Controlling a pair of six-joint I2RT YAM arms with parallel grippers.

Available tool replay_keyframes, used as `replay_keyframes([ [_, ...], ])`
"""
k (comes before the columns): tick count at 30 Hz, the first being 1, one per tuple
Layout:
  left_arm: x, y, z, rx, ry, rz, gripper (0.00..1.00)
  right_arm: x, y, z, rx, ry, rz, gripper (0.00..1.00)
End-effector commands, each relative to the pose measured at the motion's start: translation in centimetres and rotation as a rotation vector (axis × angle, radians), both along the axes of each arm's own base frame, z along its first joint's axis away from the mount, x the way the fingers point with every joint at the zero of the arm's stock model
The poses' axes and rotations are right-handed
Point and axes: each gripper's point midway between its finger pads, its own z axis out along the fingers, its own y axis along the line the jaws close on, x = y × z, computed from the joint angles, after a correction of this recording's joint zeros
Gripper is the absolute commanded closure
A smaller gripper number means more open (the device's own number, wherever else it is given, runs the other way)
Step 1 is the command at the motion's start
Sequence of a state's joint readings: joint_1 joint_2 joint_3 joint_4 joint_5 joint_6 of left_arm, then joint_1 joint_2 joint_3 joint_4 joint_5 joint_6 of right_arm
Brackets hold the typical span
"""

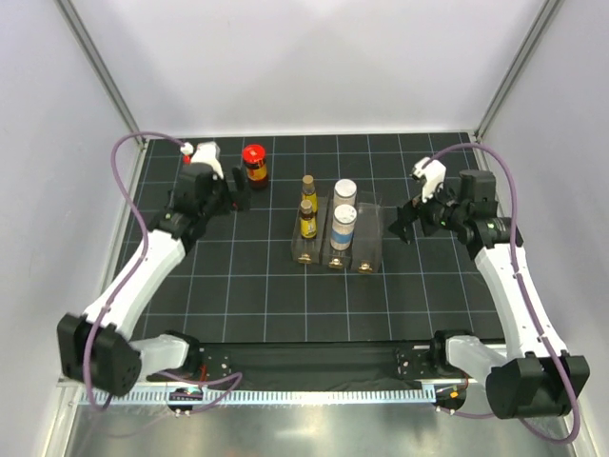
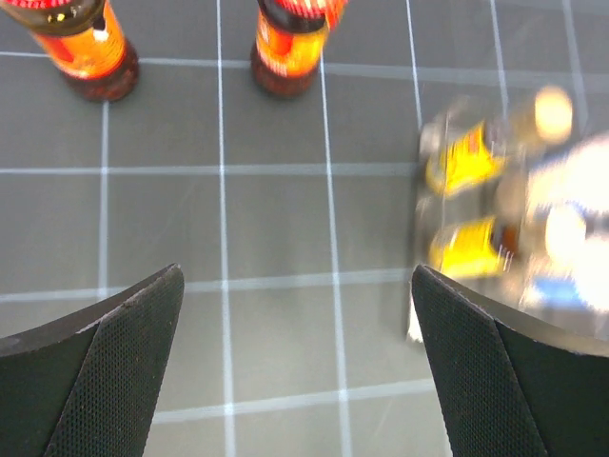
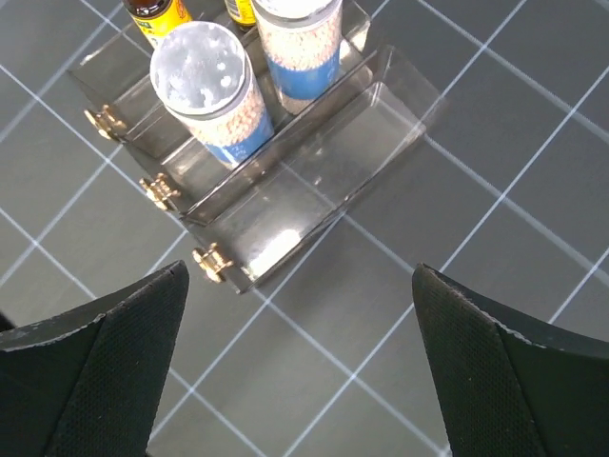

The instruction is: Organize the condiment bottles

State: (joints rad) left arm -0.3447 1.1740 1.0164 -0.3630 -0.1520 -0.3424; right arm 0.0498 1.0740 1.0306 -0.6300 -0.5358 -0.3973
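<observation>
**A:** How do the arms stand over the gridded mat [image 1: 238,305]?

**B:** The left gripper [image 1: 233,195] hangs at ten o'clock from the clear rack [image 1: 366,238]. Its jaws are wide apart and empty, and it faces the amber jars [image 2: 288,52], probably lined up to take one. The right gripper [image 1: 404,224] is at three o'clock, equally spread and holding nothing.

**A:** And the rack's slots?

**B:** The nine-o'clock slot holds both yellow-labelled bottles [image 1: 307,224]. The middle one holds both white blue-labelled bottles [image 1: 343,228]. Since each kind shares a slot, the bare three-o'clock slot seems meant for the red-capped jars on the mat at eleven o'clock.

**A:** Can any writing be read?

**B:** None, only label colours. Gold clasps [image 3: 214,262] tip each slot.
</observation>
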Motion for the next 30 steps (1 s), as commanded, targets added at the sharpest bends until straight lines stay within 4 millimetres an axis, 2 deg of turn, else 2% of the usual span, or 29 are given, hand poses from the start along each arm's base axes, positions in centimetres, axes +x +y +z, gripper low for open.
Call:
replay_keyframes([
  [1, 3.9, -1.8, 1.6, -0.22, -0.005, -0.008, 0.0, 0.4, -0.4, 3.2, 0.103, -0.109, -0.014, 0.0],
  [2, 4.9, -1.7, 1.9, -0.244, -0.009, 0.002, 0.0, 0.1, -0.3, 3.2, 0.123, -0.103, -0.002, 0.0],
  [6, 9.3, -2.1, -0.5, -0.243, 0.059, 0.019, 0.0, -0.4, -0.4, 3.2, 0.133, -0.113, 0.006, 0.0],
  [7, 11.0, -2.5, -1.2, -0.239, 0.077, 0.02, 0.0, -0.5, -0.4, 3.1, 0.133, -0.114, 0.007, 0.0],
  [14, 17.0, -2.4, -4.5, -0.158, 0.167, 0.066, 0.0, -0.8, -0.3, 3.3, 0.137, -0.127, 0.016, 0.0],
  [20, 20.0, -1.8, -6.3, -0.065, 0.208, 0.091, 0.0, -0.9, -0.3, 3.3, 0.136, -0.129, 0.018, 0.0],
  [23, 20.4, -1.5, -7.8, -0.033, 0.246, 0.09, 0.0, -0.7, -0.4, 3.3, 0.136, -0.128, 0.013, 0.0],
  [24, 20.8, -1.6, -7.4, -0.033, 0.239, 0.09, 0.0, -0.7, -0.4, 3.2, 0.136, -0.125, 0.013, 0.0],
  [30, 21.5, -2.2, -8.7, -0.029, 0.274, 0.068, 0.0, -0.6, -0.3, 2.9, 0.139, -0.116, 0.012, 0.0],
])
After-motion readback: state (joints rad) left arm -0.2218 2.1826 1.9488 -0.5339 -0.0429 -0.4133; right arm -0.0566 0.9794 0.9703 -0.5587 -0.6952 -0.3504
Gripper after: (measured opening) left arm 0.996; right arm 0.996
